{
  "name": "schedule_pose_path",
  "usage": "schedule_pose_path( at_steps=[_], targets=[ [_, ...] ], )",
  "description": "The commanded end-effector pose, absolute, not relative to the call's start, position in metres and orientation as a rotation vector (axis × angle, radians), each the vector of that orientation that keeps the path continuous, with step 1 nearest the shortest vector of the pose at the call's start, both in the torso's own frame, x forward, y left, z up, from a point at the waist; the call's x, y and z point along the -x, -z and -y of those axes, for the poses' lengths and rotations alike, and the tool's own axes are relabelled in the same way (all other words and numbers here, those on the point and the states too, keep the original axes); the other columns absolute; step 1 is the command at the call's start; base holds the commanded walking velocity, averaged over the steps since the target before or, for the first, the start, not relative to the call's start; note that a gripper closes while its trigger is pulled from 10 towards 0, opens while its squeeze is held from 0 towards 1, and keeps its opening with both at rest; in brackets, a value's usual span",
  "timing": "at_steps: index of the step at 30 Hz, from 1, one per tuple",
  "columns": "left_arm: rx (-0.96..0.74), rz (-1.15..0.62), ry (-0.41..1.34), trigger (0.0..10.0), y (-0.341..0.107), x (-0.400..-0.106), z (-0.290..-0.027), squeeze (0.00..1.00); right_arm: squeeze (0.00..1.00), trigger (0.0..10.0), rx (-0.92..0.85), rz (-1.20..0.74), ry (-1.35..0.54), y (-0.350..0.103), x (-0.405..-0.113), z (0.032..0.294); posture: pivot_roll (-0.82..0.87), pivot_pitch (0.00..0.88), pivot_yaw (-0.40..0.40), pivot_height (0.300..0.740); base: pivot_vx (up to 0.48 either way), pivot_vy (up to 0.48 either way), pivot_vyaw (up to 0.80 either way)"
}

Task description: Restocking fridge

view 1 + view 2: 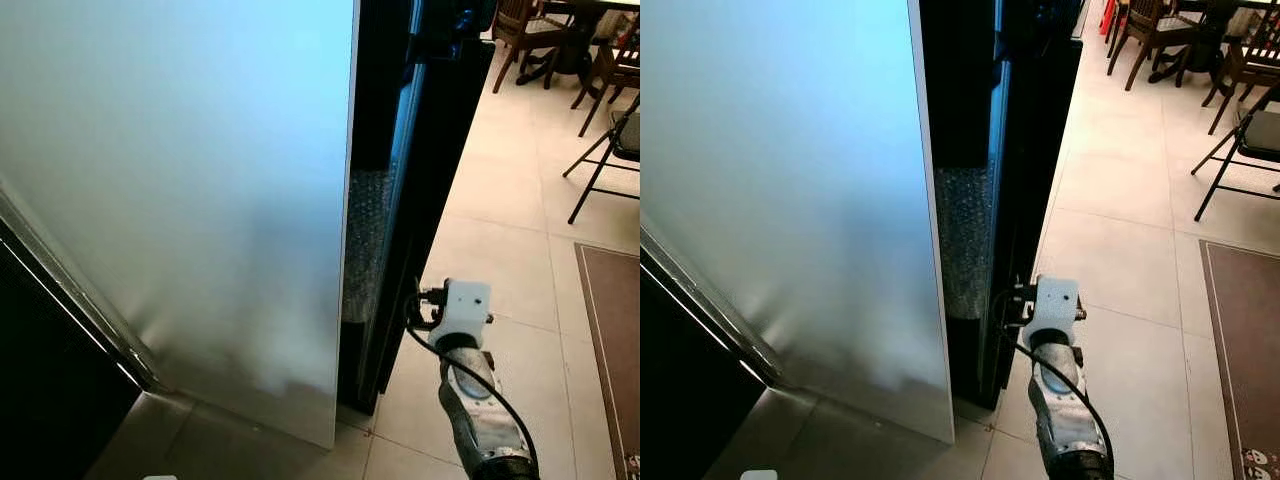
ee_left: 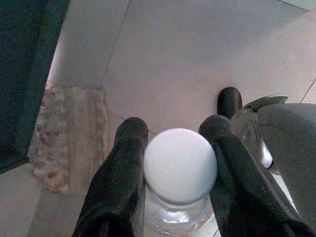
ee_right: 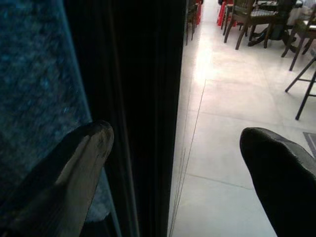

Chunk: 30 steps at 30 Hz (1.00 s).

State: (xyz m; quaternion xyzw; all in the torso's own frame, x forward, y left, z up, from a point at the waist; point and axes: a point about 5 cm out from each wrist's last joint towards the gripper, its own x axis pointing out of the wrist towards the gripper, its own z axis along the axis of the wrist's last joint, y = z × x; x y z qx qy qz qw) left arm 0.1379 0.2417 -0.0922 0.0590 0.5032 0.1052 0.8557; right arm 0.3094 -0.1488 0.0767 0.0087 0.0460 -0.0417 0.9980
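Observation:
A tall fridge stands before me, its wide pale door (image 1: 180, 180) swung across the left and its black body (image 1: 430, 170) just behind. Bubble wrap (image 1: 365, 240) shows in the dark gap between them. My right arm (image 1: 462, 310) reaches low toward the black edge of the fridge. In the right wrist view my right gripper (image 3: 177, 163) is open, one finger (image 3: 84, 148) against the dark edge, the other over the floor tiles. My left gripper (image 2: 175, 129) is shut on a clear water bottle with a white cap (image 2: 180, 165), held above the tiled floor.
Pale floor tiles (image 1: 500, 250) run off to the right. Wooden dining chairs (image 1: 520, 30) and a table stand at the far right, with a black folding chair (image 1: 605, 150) nearer. A brown rug (image 1: 610, 340) lies at the right edge. A marbled strip (image 2: 69, 133) lies below my left gripper.

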Motion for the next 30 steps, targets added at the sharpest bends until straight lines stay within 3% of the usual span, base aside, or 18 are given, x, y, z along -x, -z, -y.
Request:
schedule_pose_path(
  at_steps=[1, 8, 19, 30],
  targets=[
    [-0.12, -1.069, -0.225, 10.0, 0.094, -0.132, -0.241, 0.0, 0.0, 10.0, -0.019, -0.097, 0.095, -0.081, -0.31, 0.153, 0.05, 0.0, 0.004, 0.74, 0.0, 0.0, 0.0],
    [-0.124, -1.072, -0.22, 10.0, 0.095, -0.131, -0.241, 0.0, 0.0, 10.0, 0.003, -0.079, 0.103, -0.082, -0.306, 0.156, 0.05, 0.0, 0.003, 0.74, 0.0, 0.0, 0.0],
    [-0.112, -1.068, -0.219, 10.0, 0.095, -0.131, -0.241, 0.0, 0.0, 10.0, 0.042, -0.016, 0.114, -0.085, -0.264, 0.16, 0.03, 0.0, -0.001, 0.74, 0.0, 0.0, 0.0],
    [-0.094, -1.079, -0.222, 10.0, 0.096, -0.13, -0.24, 0.0, 0.0, 10.0, 0.037, -0.009, 0.104, -0.093, -0.266, 0.156, 0.03, 0.0, -0.004, 0.74, 0.0, 0.0, 0.0]
  ],
)
